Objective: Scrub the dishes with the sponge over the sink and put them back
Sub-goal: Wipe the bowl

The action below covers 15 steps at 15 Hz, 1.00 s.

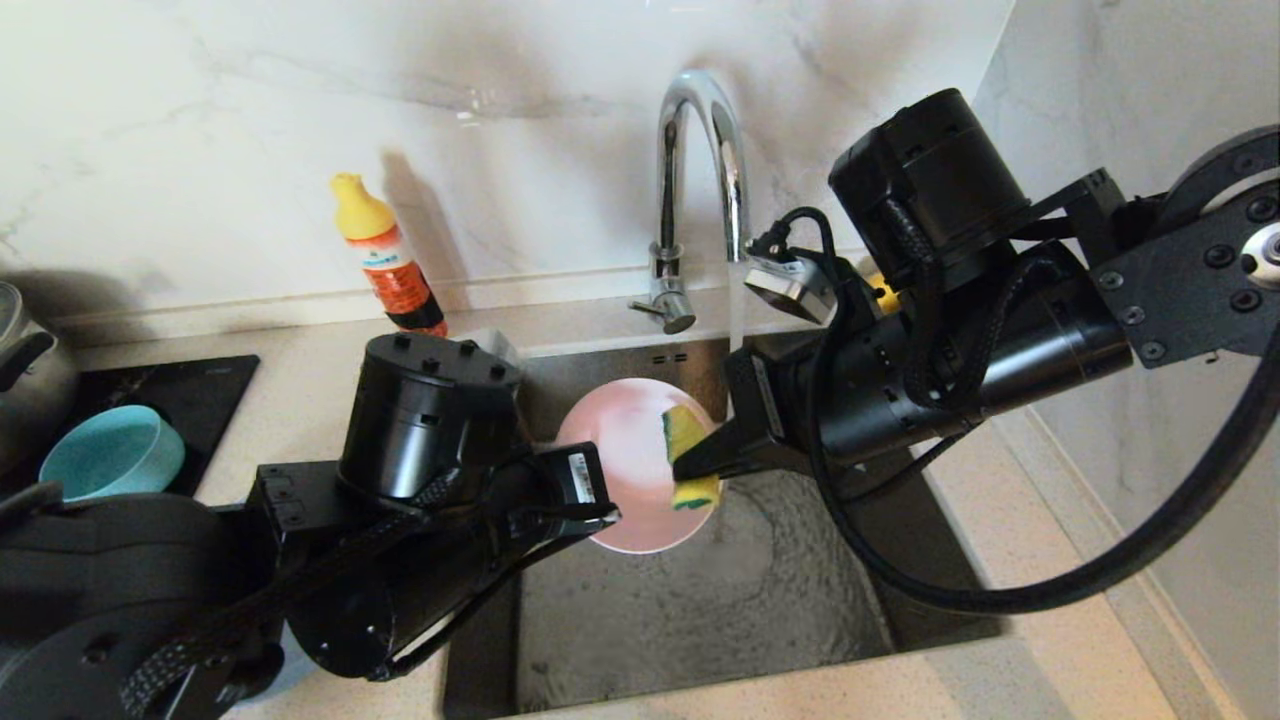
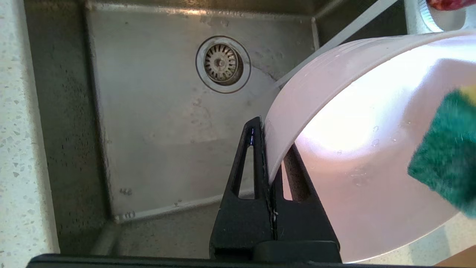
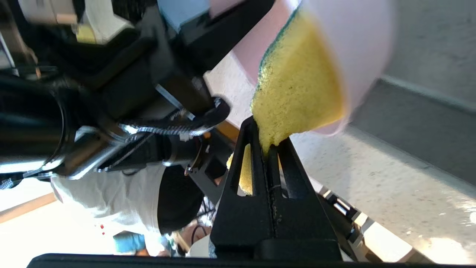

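Observation:
Over the sink [image 1: 700, 610], my left gripper [image 1: 605, 515] is shut on the rim of the pale pink bowl [image 1: 620, 440] and holds it tilted on edge. In the left wrist view that rim is pinched between the left gripper's [image 2: 271, 149] fingers, the bowl [image 2: 372, 156] open toward the sponge [image 2: 446, 156]. My right gripper [image 1: 685, 465] is shut on the yellow sponge [image 1: 683, 428]; its green face rests against the inside of the bowl. The right wrist view shows the gripper [image 3: 266, 137], the sponge [image 3: 297, 82] and the bowl [image 3: 357, 44] behind it. A teal bowl [image 1: 110, 450] sits on the counter at far left.
Water runs from the curved chrome tap [image 1: 700, 150] into the basin, whose drain strainer [image 2: 222, 64] lies below the bowl. An orange bottle [image 1: 385, 255] stands by the back wall. A steel pot [image 1: 25, 370] is at the far left edge.

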Motion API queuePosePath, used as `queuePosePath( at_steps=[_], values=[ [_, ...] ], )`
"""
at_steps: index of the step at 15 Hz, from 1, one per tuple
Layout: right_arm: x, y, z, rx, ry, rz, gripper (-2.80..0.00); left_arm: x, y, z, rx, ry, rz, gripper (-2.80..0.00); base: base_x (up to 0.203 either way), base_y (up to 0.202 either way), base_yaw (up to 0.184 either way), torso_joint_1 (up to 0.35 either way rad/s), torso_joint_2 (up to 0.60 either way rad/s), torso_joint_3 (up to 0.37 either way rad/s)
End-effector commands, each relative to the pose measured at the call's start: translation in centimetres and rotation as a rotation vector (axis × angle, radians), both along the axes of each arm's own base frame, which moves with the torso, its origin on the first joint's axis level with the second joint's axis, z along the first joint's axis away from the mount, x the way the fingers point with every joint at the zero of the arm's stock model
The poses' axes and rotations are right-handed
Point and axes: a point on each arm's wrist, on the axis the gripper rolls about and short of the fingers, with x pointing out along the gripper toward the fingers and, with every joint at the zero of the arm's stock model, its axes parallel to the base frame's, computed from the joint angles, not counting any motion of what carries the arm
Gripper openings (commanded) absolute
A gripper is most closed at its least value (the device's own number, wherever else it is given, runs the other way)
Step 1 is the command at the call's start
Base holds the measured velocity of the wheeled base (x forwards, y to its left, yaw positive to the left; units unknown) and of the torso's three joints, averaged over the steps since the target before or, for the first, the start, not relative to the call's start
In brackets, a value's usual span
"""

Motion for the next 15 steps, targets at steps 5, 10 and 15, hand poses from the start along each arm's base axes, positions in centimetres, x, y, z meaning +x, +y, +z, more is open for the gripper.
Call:
queuePosePath(
  at_steps=[5, 10, 15],
  values=[
    [-0.2, -2.2, 1.1, 0.022, -0.006, -0.048, -2.8, -0.1, 0.1, -0.3, 0.005, 0.006, 0.007, -2.8, 0.0, 0.0, 0.0, 0.0, 0.0, 0.0],
    [-1.6, -3.2, -0.8, -0.028, 0.052, -0.04, -2.8, 0.1, 0.2, -0.1, -0.003, -0.001, 0.014, -2.8, 0.0, 0.0, 0.0, 0.0, 0.0, 0.0],
    [-2.2, -3.3, -1.6, -0.049, 0.081, -0.029, -2.8, 1.1, 0.5, 0.3, -0.035, -0.034, 0.042, -2.8, 0.0, 0.0, 0.0, 0.0, 0.0, 0.0]
  ],
)
